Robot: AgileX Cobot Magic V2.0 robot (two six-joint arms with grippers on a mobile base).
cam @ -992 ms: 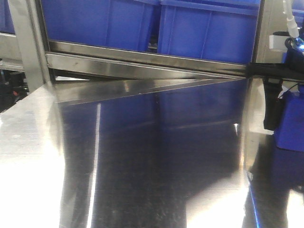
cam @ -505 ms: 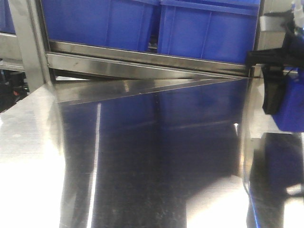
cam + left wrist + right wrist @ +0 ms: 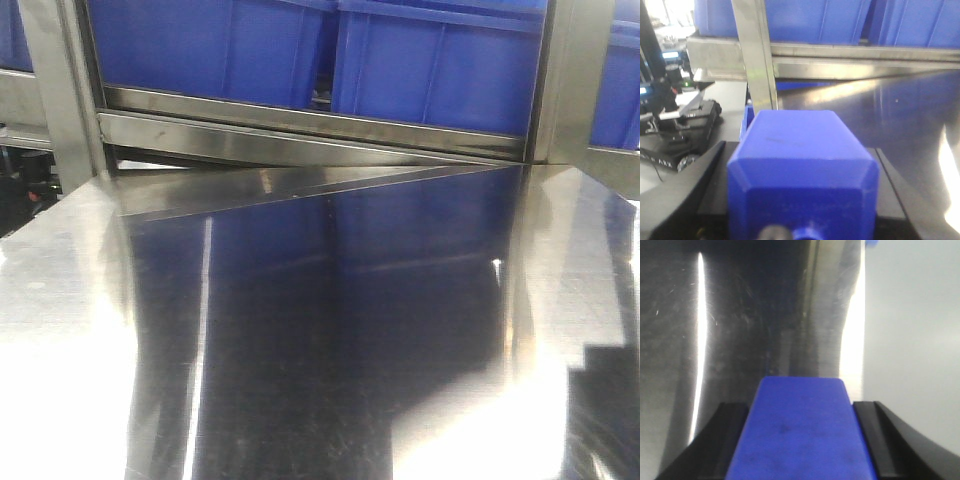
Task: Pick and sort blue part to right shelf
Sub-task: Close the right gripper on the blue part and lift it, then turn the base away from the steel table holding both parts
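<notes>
Gone from the front view beside the shelf [image 3: 300, 125], my right end effector [image 3: 802, 440] pinches a blue part [image 3: 800, 420]; my left end effector [image 3: 800, 197] pinches a second blue part [image 3: 800, 145].

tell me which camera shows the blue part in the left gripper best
The left wrist view: the blue part sits close-up in the left gripper, bevelled edges and knob showing. The front view shows none of it; the right wrist view shows only another blue block, in the right gripper.
</notes>
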